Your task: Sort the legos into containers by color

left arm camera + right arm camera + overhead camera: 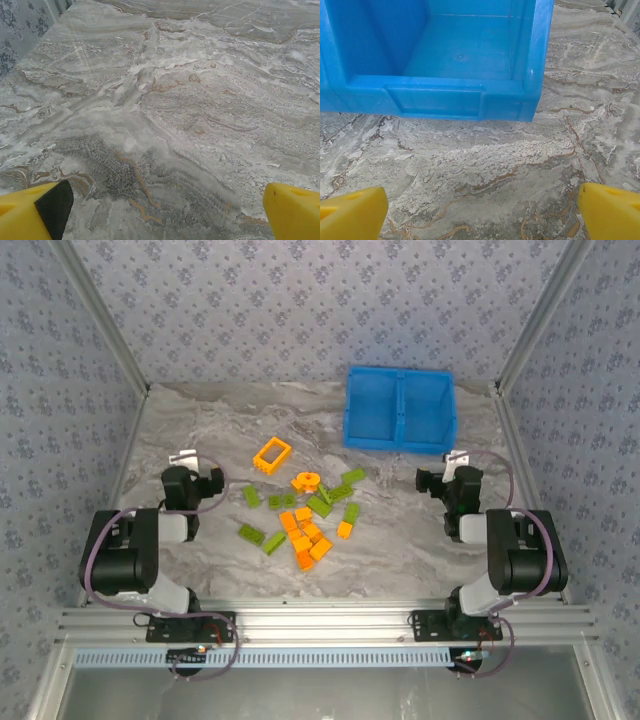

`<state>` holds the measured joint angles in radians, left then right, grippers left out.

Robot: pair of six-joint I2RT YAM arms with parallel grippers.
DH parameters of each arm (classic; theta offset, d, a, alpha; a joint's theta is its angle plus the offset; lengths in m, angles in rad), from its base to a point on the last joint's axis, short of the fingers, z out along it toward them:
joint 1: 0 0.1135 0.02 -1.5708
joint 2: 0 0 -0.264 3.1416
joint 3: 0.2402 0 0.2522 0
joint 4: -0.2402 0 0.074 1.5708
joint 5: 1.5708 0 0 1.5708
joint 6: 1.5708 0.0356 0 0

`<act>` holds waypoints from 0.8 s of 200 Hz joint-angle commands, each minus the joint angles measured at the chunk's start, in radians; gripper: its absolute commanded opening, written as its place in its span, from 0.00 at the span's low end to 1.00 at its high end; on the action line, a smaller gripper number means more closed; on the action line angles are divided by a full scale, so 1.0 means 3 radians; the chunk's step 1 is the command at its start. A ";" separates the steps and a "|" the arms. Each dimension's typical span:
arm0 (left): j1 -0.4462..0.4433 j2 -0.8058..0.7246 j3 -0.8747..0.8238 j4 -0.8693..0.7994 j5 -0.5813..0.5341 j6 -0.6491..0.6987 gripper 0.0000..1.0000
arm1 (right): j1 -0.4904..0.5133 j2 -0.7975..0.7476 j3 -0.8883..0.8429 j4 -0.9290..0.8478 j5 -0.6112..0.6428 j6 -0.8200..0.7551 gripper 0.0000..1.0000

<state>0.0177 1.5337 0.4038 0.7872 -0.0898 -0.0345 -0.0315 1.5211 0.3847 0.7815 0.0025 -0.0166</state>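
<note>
W/ left claw [188,478] & right claw [448,480] both wide open, empty, start on the loose near-left green lego [251,533], coming straight down across its narrow side.

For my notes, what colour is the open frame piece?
The frame is orange; clearest in the top view.

Orange and lime legos [305,515] scattered mid-table; blue two-compartment bin [399,408] far right, well apart from the legos.
</note>
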 commanded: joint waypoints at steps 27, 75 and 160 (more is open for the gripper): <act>-0.0007 0.0000 0.0022 0.0096 0.0049 -0.0010 0.99 | -0.0024 -0.0024 0.0068 -0.0040 -0.0045 -0.0038 1.00; -0.0006 -0.0004 0.0019 0.0096 0.0049 -0.0011 0.99 | -0.0066 -0.0021 0.0068 -0.0043 -0.0121 -0.0011 1.00; -0.0067 -0.0434 0.0083 -0.0410 -0.0112 0.0005 0.99 | 0.0150 -0.1254 0.0860 -0.2471 0.0666 0.0891 0.98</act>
<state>0.0143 1.5085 0.4099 0.7353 -0.0879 -0.0341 -0.0048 1.2709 0.5316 0.3847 0.1009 0.0662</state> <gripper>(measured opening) 0.993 0.985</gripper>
